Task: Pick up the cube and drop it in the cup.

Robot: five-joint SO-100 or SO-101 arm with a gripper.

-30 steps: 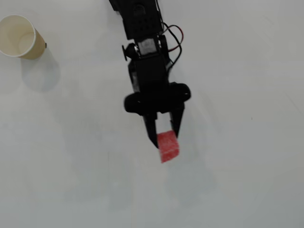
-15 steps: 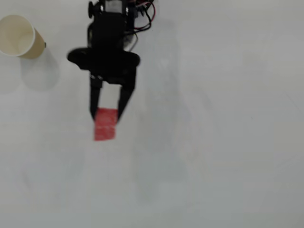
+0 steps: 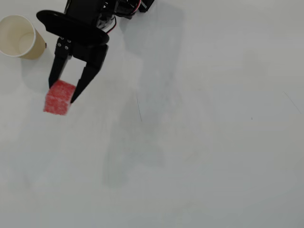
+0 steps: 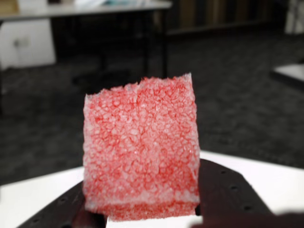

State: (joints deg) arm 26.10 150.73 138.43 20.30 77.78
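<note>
In the overhead view my black gripper [image 3: 62,94] is shut on the red speckled cube [image 3: 58,99], which hangs between its two fingertips over the white table. The cream paper cup [image 3: 19,36] stands upright at the upper left, its white inside showing, a short way up and to the left of the cube. In the wrist view the cube [image 4: 141,148] fills the middle of the picture, held from below by the dark fingers [image 4: 223,190].
The white table [image 3: 199,142] stretches wide to the right and below the arm in the overhead view. The wrist view looks level across the table edge toward a dark floor and furniture legs [image 4: 161,42] beyond.
The arm has swung from the table's middle up and to the left, carrying the cube with it. The cube now hangs close to the cup.
</note>
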